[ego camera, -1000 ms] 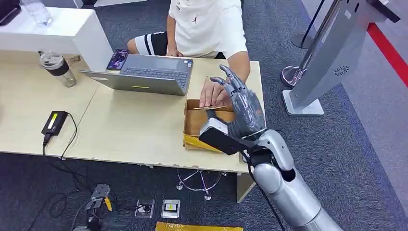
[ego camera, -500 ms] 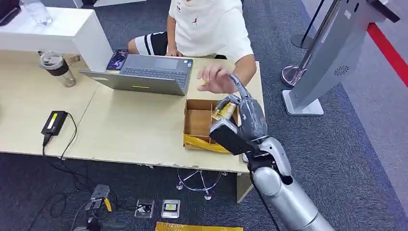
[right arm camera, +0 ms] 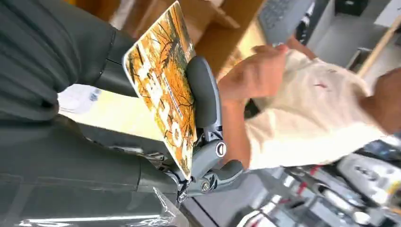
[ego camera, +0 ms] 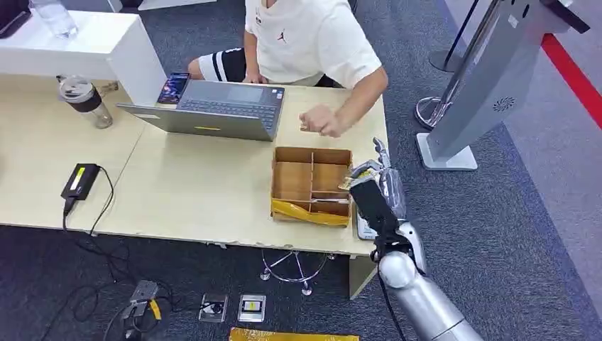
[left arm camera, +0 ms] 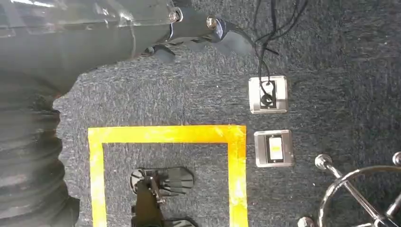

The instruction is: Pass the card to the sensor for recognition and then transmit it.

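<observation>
My right hand [ego camera: 382, 190] is raised at the table's right edge, just right of the cardboard box [ego camera: 311, 186]. It grips an orange card with an autumn-leaf print [right arm camera: 163, 90] between thumb [right arm camera: 204, 97] and fingers; in the head view the card [ego camera: 359, 172] shows as a small bright edge at the hand's top. The grey slanted stand [ego camera: 490, 85] rises from the carpet further right, apart from the hand. A person's hand [ego camera: 323, 122] hovers above the box's far side. My left hand [left arm camera: 142, 33] hangs over the floor, holding nothing.
A person in a white shirt [ego camera: 309, 39] sits behind the table. A grey laptop [ego camera: 213, 108], a lidded cup [ego camera: 85, 99] and a black power adapter [ego camera: 79, 181] are on the table to the left. A small white item [ego camera: 365, 229] lies under my right forearm.
The person let go of the card and drew the hand back toward the laptop. My right hand closed on the card and moved right, off the box to the table's edge.
</observation>
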`<state>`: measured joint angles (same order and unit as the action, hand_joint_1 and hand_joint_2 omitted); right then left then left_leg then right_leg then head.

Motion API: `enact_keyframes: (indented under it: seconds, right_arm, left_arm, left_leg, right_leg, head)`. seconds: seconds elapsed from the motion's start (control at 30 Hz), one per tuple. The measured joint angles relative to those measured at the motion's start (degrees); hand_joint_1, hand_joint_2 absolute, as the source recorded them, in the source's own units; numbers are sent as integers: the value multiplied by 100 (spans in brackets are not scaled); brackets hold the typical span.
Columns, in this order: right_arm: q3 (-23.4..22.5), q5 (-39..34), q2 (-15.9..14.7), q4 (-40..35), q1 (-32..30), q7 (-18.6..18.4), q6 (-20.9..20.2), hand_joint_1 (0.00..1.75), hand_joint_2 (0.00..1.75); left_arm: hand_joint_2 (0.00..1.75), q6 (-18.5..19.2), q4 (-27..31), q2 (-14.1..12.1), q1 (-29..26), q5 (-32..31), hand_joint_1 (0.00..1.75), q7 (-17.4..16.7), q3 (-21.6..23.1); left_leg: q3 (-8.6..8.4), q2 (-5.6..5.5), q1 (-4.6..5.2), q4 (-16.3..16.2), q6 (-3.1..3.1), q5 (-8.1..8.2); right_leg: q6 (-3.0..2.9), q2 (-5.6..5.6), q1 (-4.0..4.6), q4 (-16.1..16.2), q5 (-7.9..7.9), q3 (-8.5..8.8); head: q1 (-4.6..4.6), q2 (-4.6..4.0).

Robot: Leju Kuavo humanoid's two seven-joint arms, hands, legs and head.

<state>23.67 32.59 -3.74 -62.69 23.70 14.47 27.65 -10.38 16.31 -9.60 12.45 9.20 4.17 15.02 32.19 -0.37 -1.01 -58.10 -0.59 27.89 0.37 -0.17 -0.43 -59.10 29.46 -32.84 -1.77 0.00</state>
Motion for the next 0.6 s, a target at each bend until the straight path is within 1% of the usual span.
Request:
enact_keyframes:
  seconds: [0.17,0.3,0.47,0.6]
  right_arm:
    - [-61,-442,2,716,28,140,15,175,175]
    - [-120,-709,13,1090,65,245,22,175,175]
    - [-162,-1120,15,1644,107,499,103,175,175]
    - [-192,-1318,17,1963,113,573,192,175,175]
  left_arm:
    - [175,0,0,-2,-52,37,0,4,-2]
    - [175,-13,0,-9,-79,44,0,4,-4]
    - [175,-33,0,-11,-88,40,0,4,-7]
    - [175,-33,0,-11,-87,9,0,4,-7]
  left_leg:
    - [1,0,0,0,0,0]
    - [2,1,0,0,0,0]
    - [2,0,0,0,0,0]
    - [1,0,0,0,0,0]
  right_leg:
    - [0,-1,0,0,0,-1]
    - [0,0,0,0,0,-3]
    - [0,0,0,0,0,-2]
    - [0,1,0,0,0,-3]
  head:
    - [-2,0]
    - [-2,0]
    - [-2,0]
    - [0,0]
